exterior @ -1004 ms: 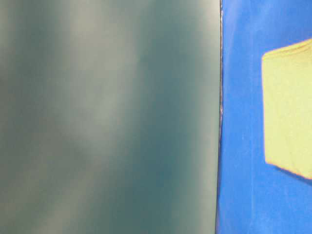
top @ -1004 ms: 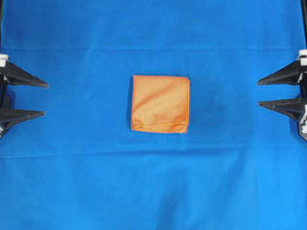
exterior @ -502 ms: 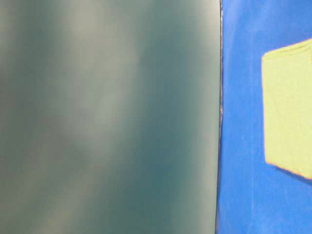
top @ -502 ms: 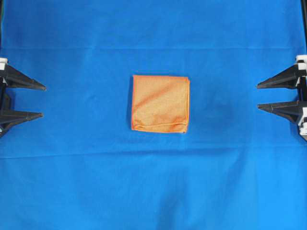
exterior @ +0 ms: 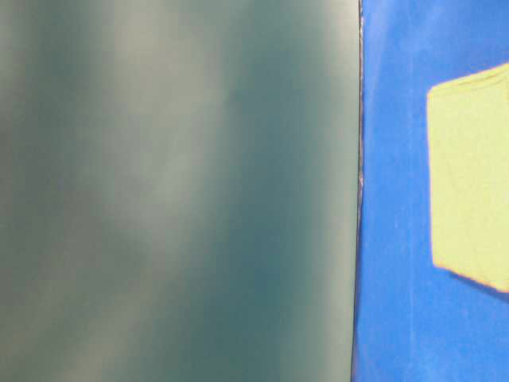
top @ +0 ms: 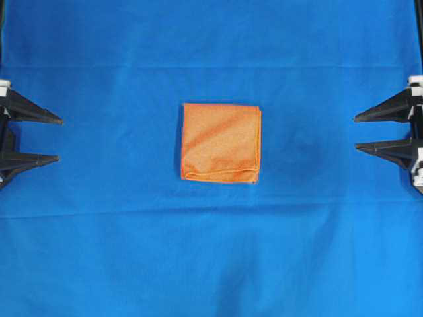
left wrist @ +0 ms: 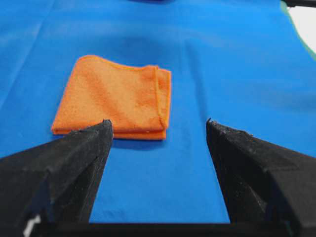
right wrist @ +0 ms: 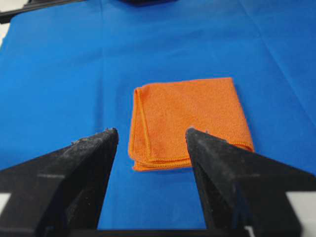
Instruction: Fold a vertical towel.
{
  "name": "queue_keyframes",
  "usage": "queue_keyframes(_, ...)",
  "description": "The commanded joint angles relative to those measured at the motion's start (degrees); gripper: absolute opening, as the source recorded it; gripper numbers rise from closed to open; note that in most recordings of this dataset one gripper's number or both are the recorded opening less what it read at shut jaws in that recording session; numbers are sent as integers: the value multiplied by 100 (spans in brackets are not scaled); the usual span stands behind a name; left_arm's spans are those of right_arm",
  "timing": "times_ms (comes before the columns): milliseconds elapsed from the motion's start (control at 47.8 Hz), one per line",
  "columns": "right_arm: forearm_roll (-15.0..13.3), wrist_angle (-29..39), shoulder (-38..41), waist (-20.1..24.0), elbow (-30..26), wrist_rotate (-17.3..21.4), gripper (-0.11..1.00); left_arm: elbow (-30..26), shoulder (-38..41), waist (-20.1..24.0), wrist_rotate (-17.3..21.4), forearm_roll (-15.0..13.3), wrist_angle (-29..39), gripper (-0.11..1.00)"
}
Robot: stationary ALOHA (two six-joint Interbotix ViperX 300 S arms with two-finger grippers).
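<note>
The orange towel lies flat in the middle of the blue cloth, doubled into a rough square with layered edges at its near side. It also shows in the left wrist view as the towel, in the right wrist view as the towel, and washed out pale yellow at the right edge of the table-level view as the towel. My left gripper stands open at the far left edge, well clear of the towel. My right gripper stands open at the far right edge, nothing between its fingers.
A large blue cloth covers the whole table, with faint creases across it. A blurred grey-green surface fills the left two thirds of the table-level view.
Both grippers moved slightly down in the overhead view a second ago and have since held still. The towel has not moved.
</note>
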Motion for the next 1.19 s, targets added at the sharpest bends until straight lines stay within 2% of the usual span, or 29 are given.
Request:
queue_keyframes(0, 9, -26, 26, -9, -70, 18, 61, -62, 26, -18, 9, 0, -18, 73)
queue_keyframes(1172, 18, -9, 0, -9, -62, 18, 61, 62, -229, -18, 9, 9, -18, 73)
